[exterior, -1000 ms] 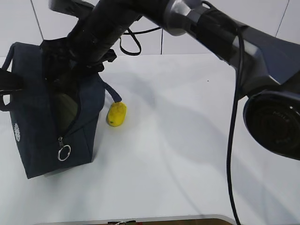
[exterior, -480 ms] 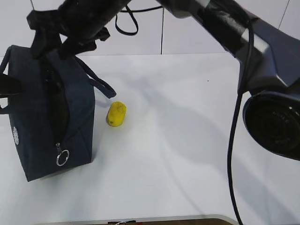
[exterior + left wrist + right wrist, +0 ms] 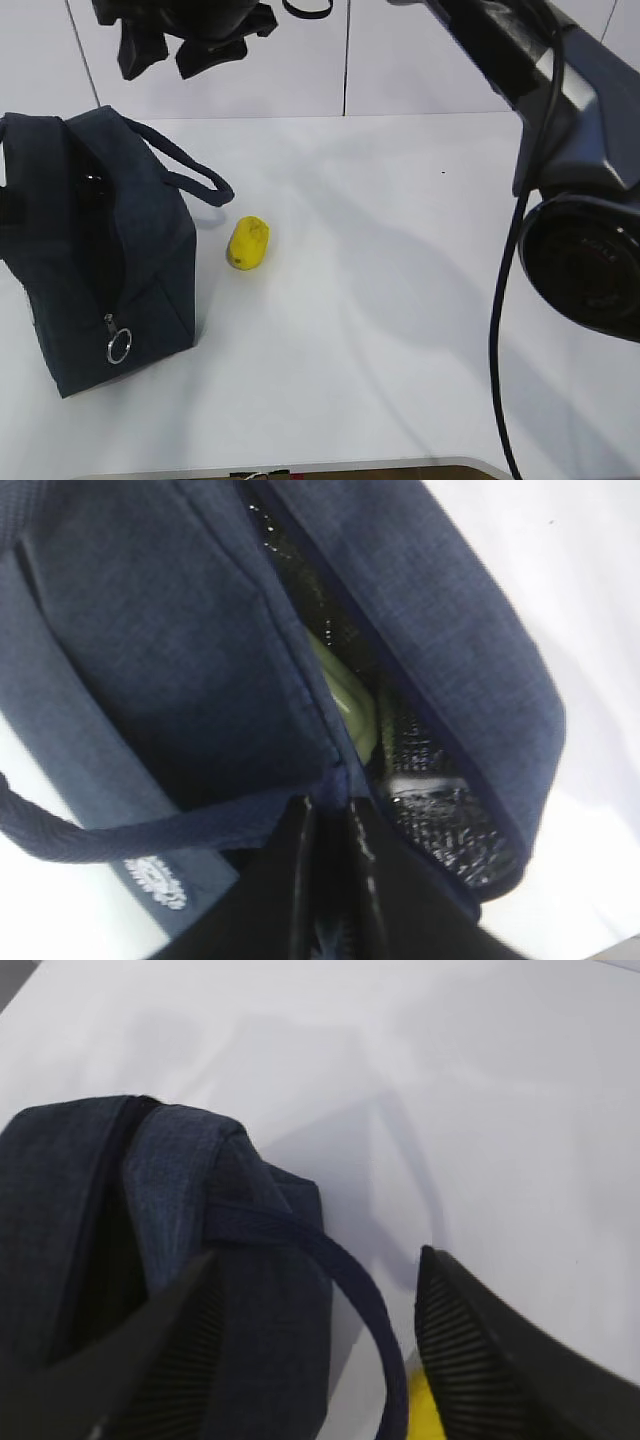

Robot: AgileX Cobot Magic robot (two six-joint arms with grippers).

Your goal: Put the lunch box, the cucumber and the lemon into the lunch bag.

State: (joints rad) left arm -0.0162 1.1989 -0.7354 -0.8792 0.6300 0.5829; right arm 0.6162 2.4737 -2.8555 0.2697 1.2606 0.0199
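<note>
Small bright yellow oval lemon (image 3: 248,243) is on the white tabletop (image 3: 400,300), left of centre, just beside the boxy dark navy fabric lunch bag (image 3: 95,250) near the left edge. Its long axis looks tilted, nearly front-to-back. Likely light, firm, prone to roll: grip across the short middle. Pale green cucumber (image 3: 345,695) shows inside the bag. Right hand (image 3: 185,45) hangs above, fingers apart, empty. Left hand (image 3: 330,880) is together, possibly pinching the bag's edge; can't confirm.
</note>
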